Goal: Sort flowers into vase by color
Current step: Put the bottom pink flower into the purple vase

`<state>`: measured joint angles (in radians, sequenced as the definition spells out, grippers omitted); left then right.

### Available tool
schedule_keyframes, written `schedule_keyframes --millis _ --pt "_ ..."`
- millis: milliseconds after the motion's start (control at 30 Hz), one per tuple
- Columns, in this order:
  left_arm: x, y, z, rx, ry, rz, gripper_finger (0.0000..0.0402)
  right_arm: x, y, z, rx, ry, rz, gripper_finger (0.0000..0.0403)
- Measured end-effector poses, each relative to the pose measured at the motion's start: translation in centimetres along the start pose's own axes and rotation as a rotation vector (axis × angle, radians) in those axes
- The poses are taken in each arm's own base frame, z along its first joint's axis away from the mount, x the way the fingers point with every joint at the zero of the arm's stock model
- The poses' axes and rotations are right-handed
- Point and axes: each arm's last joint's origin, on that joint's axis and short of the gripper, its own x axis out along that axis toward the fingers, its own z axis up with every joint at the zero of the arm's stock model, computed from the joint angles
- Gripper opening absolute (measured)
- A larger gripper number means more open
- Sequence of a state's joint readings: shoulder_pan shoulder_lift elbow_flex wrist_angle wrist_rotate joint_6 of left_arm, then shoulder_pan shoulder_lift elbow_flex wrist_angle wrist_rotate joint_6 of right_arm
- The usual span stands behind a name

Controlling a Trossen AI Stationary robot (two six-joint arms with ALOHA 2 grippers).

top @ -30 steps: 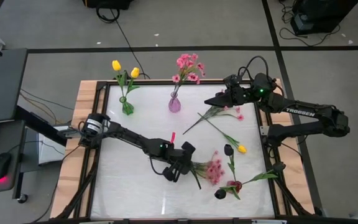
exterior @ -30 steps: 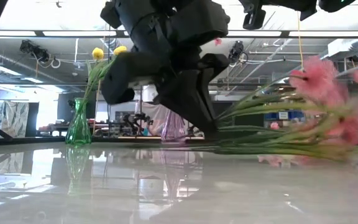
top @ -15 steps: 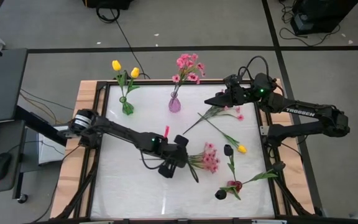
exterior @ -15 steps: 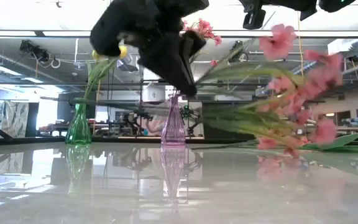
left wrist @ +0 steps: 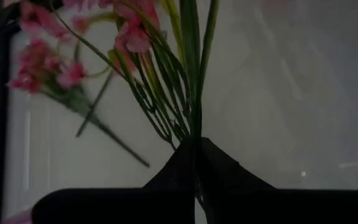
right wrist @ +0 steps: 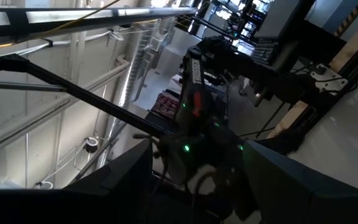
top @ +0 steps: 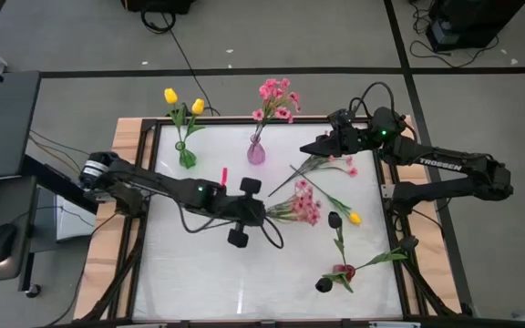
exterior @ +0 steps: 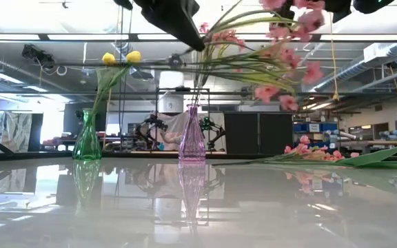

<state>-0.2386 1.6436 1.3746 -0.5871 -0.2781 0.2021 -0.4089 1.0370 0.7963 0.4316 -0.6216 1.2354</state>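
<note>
Worktop (top: 199, 264): glossy and bare under the carried load; a dropped spray would slide.
Purple vase (top: 256, 151): narrow-necked and already holding pink blossoms, so the many splayed stems may snag on the rim and tip it.
Pink spray (top: 301, 203): held off the worktop near the middle, heads drooping sideways; may swing.
Left gripper (left wrist: 196, 144): fingers pressed together on the stem bundle; thin stems could slip.
Right gripper (top: 328, 143): waits, fingers spread, just right of the middle, toward the back.
</note>
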Motion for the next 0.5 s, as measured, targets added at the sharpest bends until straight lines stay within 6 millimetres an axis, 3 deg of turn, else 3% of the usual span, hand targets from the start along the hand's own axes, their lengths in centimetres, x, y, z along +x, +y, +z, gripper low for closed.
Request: schedule_keyframes --millis 500 --pt "-7.4 2.1 -0.2 -0.143 -0.113 0.159 0.0009 0.0 0.0 0.0 0.0 0.0 0.0 0.0258"
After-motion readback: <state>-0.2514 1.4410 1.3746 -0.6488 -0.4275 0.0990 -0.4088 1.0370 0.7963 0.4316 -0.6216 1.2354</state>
